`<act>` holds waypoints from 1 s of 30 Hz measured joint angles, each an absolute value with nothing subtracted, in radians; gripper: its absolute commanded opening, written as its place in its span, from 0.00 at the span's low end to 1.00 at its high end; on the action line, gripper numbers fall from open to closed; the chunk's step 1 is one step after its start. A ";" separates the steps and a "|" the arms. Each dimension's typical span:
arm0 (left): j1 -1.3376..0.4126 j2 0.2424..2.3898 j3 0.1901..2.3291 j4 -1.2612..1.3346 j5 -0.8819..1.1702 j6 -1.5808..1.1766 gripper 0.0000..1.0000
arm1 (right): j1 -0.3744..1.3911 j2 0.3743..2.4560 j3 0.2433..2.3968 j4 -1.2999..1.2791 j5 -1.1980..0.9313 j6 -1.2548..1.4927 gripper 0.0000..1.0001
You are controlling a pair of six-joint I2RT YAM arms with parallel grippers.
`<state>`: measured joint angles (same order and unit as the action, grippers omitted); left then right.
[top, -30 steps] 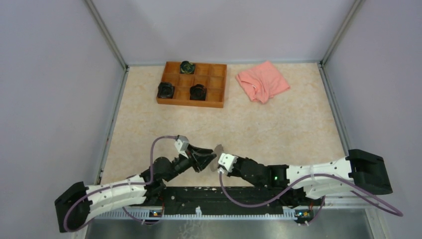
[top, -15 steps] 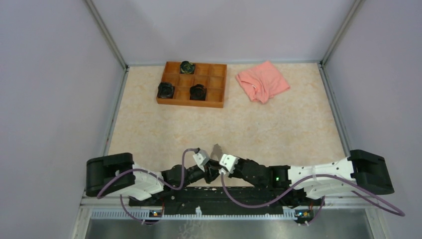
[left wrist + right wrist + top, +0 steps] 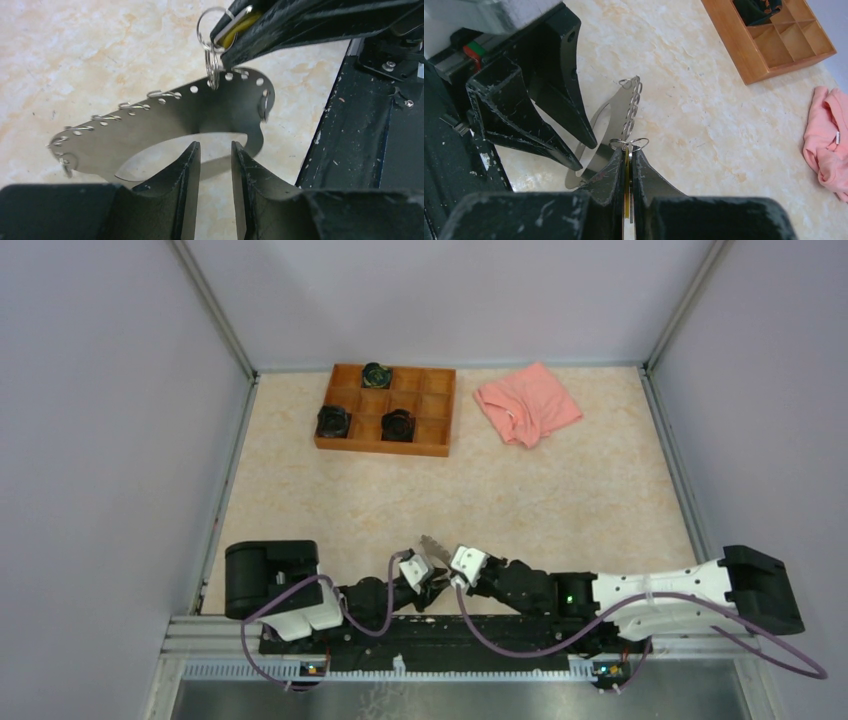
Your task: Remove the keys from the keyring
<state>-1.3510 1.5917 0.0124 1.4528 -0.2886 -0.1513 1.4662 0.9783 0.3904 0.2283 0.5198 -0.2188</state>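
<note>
The keyring (image 3: pixel 200 115) is a flat silvery crescent with holes and small wire rings along its rim, hanging just above the table near the arms' bases (image 3: pixel 432 543). My right gripper (image 3: pixel 628 150) is shut on the keys (image 3: pixel 626 190), a yellow-headed one and a silver one side by side. Small split rings (image 3: pixel 212 30) link them to the keyring's rim. My left gripper (image 3: pixel 215 145) is open, its tips just below the keyring's inner edge, with the keyring's lower strip showing between them. In the right wrist view its black fingers (image 3: pixel 559 105) stand beside the keyring (image 3: pixel 606 117).
A wooden compartment tray (image 3: pixel 380 447) at the back holds three black knobby objects (image 3: pixel 333 421). A pink cloth (image 3: pixel 527 403) lies at the back right. The black base rail (image 3: pixel 430 632) runs right in front of both grippers, close to the keyring.
The left arm has folded back toward its base, and its gripper has slid right, under the keyring. Its jaws have narrowed. The right gripper has shifted slightly right, still holding the keys.
</note>
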 measured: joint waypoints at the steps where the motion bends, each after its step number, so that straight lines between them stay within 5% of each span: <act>1: -1.351 1.583 0.012 1.454 -0.286 -0.137 0.35 | 1.466 0.975 0.391 0.226 0.517 -0.222 0.00; 18: -1.356 0.979 0.013 1.182 -0.226 0.051 0.36 | 1.471 0.940 0.393 0.223 0.473 -0.250 0.00; 30: -1.356 1.020 0.013 1.096 -0.259 0.020 0.33 | 1.471 0.905 0.392 0.236 0.437 -0.250 0.00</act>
